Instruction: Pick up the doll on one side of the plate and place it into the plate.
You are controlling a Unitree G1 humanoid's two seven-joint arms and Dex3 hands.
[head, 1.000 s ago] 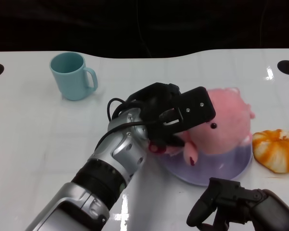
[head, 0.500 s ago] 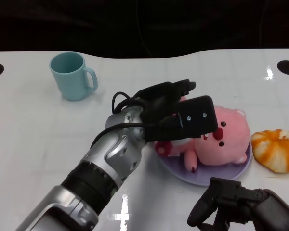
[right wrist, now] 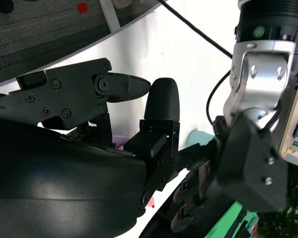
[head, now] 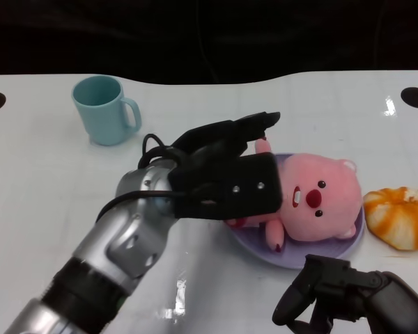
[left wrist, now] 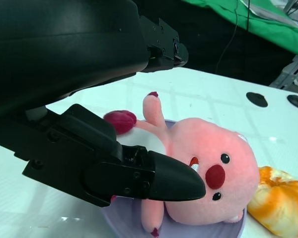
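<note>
A fuzzy pink doll (head: 313,205) lies in the round lilac plate (head: 334,249); left hand (head: 226,174) spread, released; right hand (head: 334,296) curled, empty.

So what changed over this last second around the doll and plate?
The left hand let go of the doll and rose, fingers apart. The doll settled on its back in the plate. Cup, pumpkin and right hand stayed put.

Silver left forearm (head: 115,257) (black cable looped at wrist) carries a black, screw-studded left hand (head: 223,174).
</note>
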